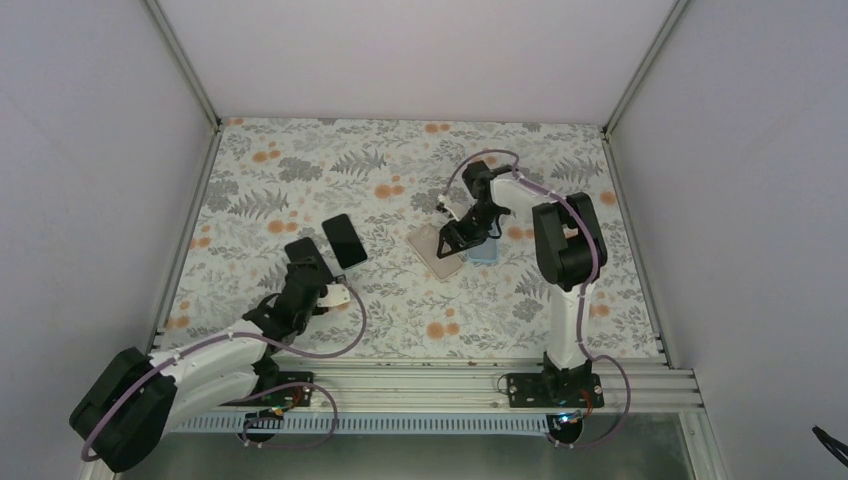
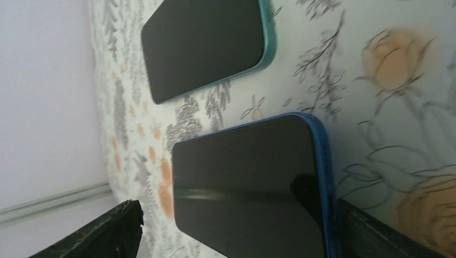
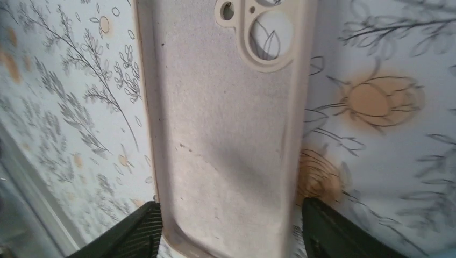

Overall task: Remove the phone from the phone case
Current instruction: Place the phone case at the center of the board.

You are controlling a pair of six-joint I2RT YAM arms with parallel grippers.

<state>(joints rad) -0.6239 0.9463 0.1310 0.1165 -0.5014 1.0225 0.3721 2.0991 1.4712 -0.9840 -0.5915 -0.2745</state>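
Observation:
The empty beige phone case [image 3: 226, 140] lies inside-up on the table, its camera cut-out at the far end. It also shows in the top view [image 1: 432, 250]. My right gripper [image 3: 231, 236] is open and straddles the case's near end; the left finger [image 3: 134, 234] is at the case's edge and the right finger [image 3: 336, 231] is just apart from it. A black phone with a blue rim [image 2: 247, 183] lies screen-up on the table. My left gripper [image 2: 239, 236] is open and straddles its near end, as the top view shows [image 1: 305, 262].
A second black phone with a teal rim [image 2: 207, 45] lies just beyond the blue one; it also shows in the top view [image 1: 344, 240]. A light blue object [image 1: 483, 252] lies against the case's right side. White walls enclose the floral table.

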